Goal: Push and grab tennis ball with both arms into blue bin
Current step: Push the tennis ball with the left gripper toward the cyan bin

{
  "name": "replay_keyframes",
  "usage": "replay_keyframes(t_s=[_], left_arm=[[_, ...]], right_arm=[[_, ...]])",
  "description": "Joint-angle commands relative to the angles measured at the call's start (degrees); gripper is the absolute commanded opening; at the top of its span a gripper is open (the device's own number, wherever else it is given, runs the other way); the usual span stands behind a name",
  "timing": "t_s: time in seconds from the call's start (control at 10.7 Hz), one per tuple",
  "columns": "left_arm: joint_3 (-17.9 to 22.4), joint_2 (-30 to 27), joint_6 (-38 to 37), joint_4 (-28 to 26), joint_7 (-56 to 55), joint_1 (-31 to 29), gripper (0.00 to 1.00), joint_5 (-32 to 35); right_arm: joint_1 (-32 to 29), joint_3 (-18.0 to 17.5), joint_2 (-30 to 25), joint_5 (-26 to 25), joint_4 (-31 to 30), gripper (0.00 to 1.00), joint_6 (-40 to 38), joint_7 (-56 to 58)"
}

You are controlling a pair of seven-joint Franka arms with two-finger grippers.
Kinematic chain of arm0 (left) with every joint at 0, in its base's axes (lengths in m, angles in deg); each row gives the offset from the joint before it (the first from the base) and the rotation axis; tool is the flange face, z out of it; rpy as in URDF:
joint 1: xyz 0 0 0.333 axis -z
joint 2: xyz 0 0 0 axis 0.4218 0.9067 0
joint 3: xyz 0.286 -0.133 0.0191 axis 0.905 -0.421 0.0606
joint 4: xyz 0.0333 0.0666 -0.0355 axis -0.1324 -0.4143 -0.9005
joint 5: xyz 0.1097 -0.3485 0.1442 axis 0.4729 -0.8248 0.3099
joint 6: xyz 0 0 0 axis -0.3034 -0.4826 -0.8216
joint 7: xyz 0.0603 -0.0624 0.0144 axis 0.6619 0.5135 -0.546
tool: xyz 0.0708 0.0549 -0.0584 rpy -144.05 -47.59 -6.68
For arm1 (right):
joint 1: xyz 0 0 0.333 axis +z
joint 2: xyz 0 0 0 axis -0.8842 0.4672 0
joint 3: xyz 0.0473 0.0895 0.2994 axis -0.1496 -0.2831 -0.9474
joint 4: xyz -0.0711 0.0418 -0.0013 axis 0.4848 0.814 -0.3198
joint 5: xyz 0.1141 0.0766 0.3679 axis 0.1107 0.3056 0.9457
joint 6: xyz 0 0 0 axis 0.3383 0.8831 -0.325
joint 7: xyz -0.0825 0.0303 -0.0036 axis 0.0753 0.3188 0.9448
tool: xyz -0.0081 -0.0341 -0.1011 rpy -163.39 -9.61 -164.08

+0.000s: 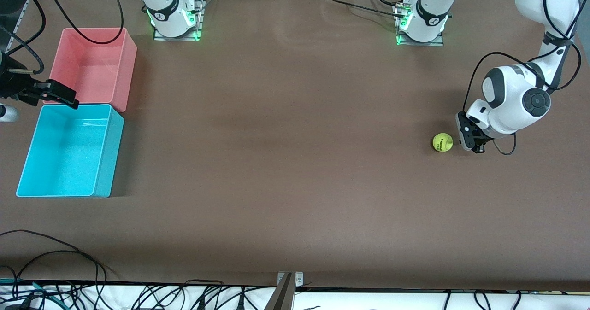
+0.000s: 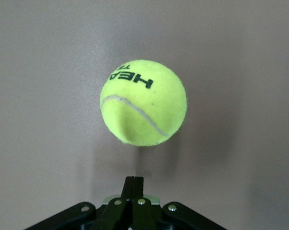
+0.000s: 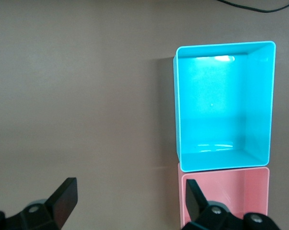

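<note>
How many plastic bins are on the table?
2. The blue bin stands at the right arm's end of the table; the pink bin is beside it, farther from the front camera. No others are in view.

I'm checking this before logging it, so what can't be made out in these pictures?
- Front view: most of the right arm is cut off by the edge; only its tool shows, over the seam between the blue bin and pink bin.
- Front view: whether the left tool touches the tennis ball; too small.
- Left wrist view: the shut tool hides the table under it.
- Right wrist view: the pink bin is cut off by the edge.
</note>
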Motion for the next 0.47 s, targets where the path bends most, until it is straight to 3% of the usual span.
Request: replay_keyframes(t_s=[0.0,0.38], left_arm=[[0.06,2.04,2.03,1.01,1.43,1.75,0.01,-1.31],[-0.03,3.09,2.12,1.18,1.34,2.81,0.03,-2.62]], right_arm=[[-0.22,0.04,0.41,1.11,1.04,1.0,-0.9,-0.03],[-0.31,0.04,0.41,1.11,1.04,1.0,-0.9,-0.03]])
